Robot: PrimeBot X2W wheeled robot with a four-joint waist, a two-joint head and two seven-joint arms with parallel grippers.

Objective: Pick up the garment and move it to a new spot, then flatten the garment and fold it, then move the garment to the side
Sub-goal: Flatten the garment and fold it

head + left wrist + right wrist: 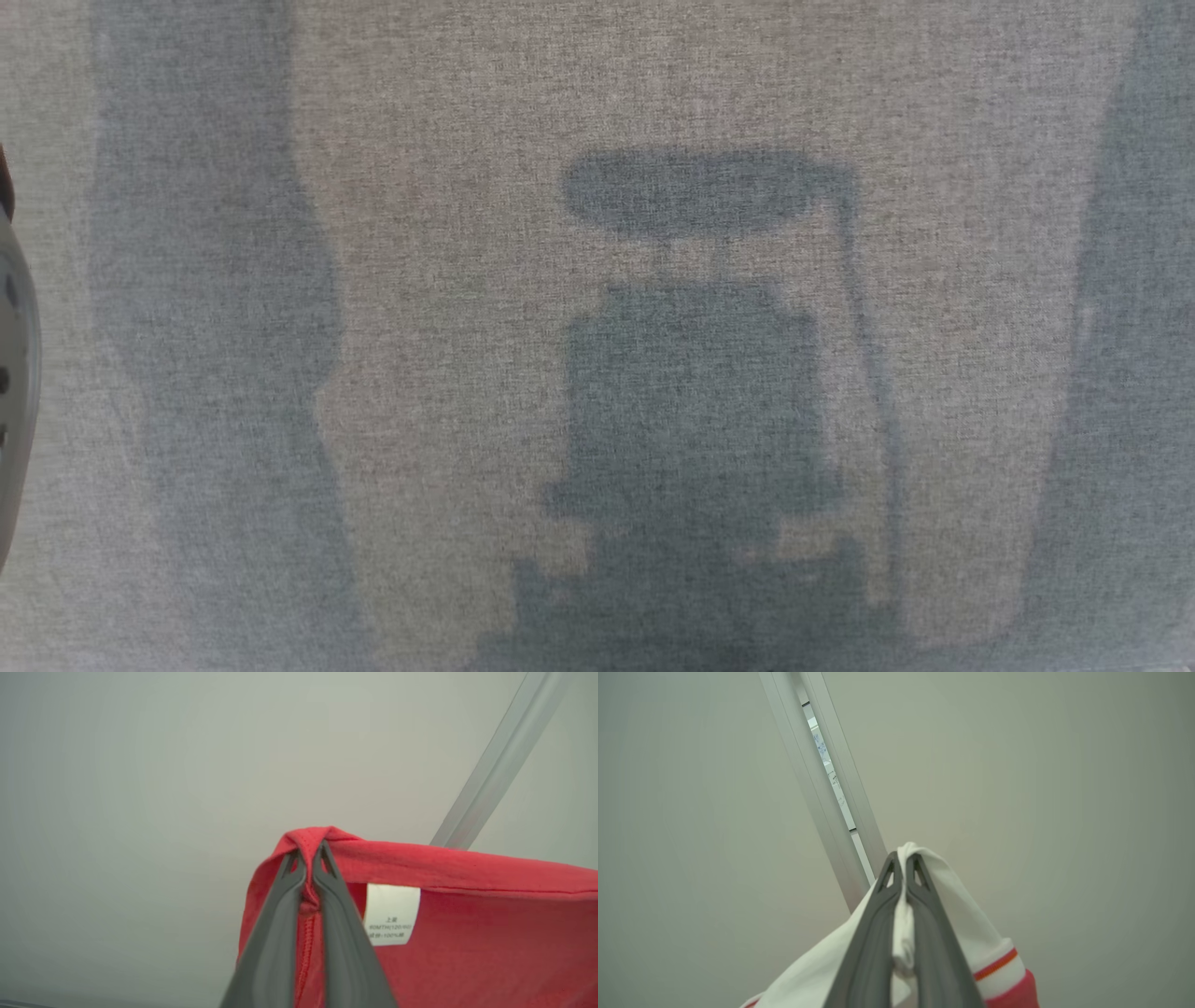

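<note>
A grey woven cloth tabletop (420, 280) lies below the robot's head camera. Soft shadows cross it, and the robot's own shadow (691, 401) is darkest in the near middle. A sliver of pale, rounded forearm (14, 373) sits at the far left edge.

In the left wrist view, the left pincer (309, 858) is clamped tight on a bunched edge of a soft red-and-white knit garment (467, 942). A white printed care label (391, 914) sits just right of the fingers. Behind them are a plain pale wall and a slanted aluminium bar (504, 751).

In the right wrist view, the right pincer (903, 861) is closed hard on a twist of the garment's white cloth. An orange stripe (994, 966) and a red cuff lie to the right.

The garment seems to be held up in the air by both pincers, clear of the tabletop. This is probably the carry to a new spot. The next move likely calls for lowering it onto the tabletop with the arms kept apart, so the cloth lands spread out for flattening.
</note>
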